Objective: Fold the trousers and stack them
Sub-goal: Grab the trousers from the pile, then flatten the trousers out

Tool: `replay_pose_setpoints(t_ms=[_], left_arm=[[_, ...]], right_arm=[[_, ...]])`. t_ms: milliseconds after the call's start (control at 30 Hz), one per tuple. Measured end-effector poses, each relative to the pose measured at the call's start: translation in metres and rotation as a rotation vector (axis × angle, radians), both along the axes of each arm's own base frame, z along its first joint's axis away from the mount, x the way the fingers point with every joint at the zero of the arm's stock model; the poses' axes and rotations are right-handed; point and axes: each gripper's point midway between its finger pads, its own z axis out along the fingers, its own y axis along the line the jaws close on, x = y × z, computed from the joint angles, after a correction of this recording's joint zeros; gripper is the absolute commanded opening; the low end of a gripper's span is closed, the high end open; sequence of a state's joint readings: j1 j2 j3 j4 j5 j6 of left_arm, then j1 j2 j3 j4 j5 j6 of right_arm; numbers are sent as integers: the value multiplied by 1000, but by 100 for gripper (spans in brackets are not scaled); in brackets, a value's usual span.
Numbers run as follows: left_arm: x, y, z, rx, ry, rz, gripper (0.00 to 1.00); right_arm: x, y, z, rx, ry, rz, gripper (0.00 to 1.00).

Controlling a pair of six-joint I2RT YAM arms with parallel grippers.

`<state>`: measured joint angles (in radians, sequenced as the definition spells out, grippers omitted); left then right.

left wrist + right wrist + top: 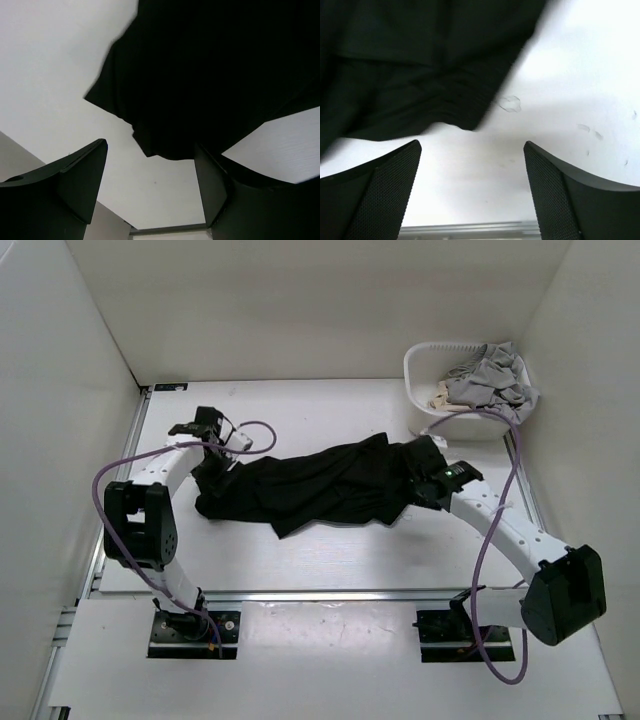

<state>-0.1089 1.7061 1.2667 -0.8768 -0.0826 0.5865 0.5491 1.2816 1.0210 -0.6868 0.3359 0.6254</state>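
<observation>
Across table (300, 550), black trousers (320, 485), long axis left-right

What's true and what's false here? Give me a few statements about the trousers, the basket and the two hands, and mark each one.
1. The black trousers lie spread on the table. True.
2. The white basket is empty. False: grey clothing is piled in it.
3. The left hand is clamped shut. False: its fingers stand wide apart at the trousers' edge.
4. The right hand is open. True.
</observation>
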Motion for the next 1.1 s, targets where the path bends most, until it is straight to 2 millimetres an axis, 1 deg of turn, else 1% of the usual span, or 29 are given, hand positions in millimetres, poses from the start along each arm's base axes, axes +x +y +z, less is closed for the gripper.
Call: replay_pose_setpoints(t_ms=[67, 100, 133, 167, 200, 233, 333, 367, 400, 433, 467, 500, 533, 600, 633, 667, 733, 767, 833, 867, 900, 933, 967, 1000, 1033, 1100], left_arm=[[-13, 4, -14, 16, 43, -1, 81], [-17, 6, -21, 22, 61, 0, 81], [-21, 8, -29, 26, 80, 4, 81], [-22, 8, -33, 27, 89, 6, 79], [-23, 8, -39, 29, 99, 10, 78], [-23, 9, -45, 30, 111, 14, 71], [-25, 8, -62, 29, 145, 33, 58], [-25, 8, -65, 28, 153, 38, 45], [-26, 7, -66, 24, 158, 49, 39], [-26, 6, -66, 22, 156, 53, 31], [-25, 6, -67, 20, 155, 56, 14], [-25, 6, -67, 20, 156, 57, 14], [-25, 6, -67, 19, 155, 64, 14], [-25, 7, -68, 18, 154, 73, 14], [-25, 8, -68, 14, 152, 83, 14], [-25, 8, -68, 9, 150, 96, 14], [-24, 13, -68, -8, 148, 128, 14], [-23, 17, -67, -20, 142, 153, 14], [-19, 30, -62, -38, 119, 209, 14], [-16, 38, -57, -42, 98, 234, 14], [-12, 48, -46, -45, 64, 262, 14], [-7, 55, -33, -47, 25, 280, 14], [1, 63, -14, -46, -33, 293, 14], [8, 71, 9, -41, -99, 301, 14], [16, 79, 37, -32, -180, 303, 14], [26, 87, 99, -9, -353, 288, 14]], right_arm=[[-12, -14, -26, 43, 84, -39, 85], [-16, -17, -38, 73, 125, -47, 85], [-19, -16, -50, 104, 164, -44, 87], [-20, -11, -61, 138, 204, -30, 87], [-20, -6, -68, 161, 229, -15, 87], [-18, 2, -76, 188, 252, 6, 88], [-9, 24, -98, 259, 297, 70, 88], [-6, 30, -104, 280, 306, 84, 88], [-2, 36, -102, 307, 299, 101, 86], [5, 42, -101, 327, 276, 116, 80], [9, 45, -101, 344, 270, 125, 71], [13, 47, -103, 353, 270, 129, 63], [15, 50, -104, 367, 278, 129, 46], [21, 54, -107, 392, 285, 138, 32], [22, 53, -110, 395, 291, 135, 16], [22, 51, -113, 403, 309, 123, 2], [22, 47, -112, 395, 315, 127, 2], [24, 44, -108, 385, 321, 130, 1], [35, 39, -90, 354, 315, 141, 1], [46, 38, -73, 338, 285, 160, 0], [58, 39, -52, 324, 242, 188, 0], [71, 41, -25, 313, 178, 219, 0], [81, 42, 5, 304, 111, 250, 0], [89, 42, 43, 291, 21, 289, 0], [91, 42, 75, 284, -55, 322, 0], [81, 38, 141, 273, -201, 375, 0]])
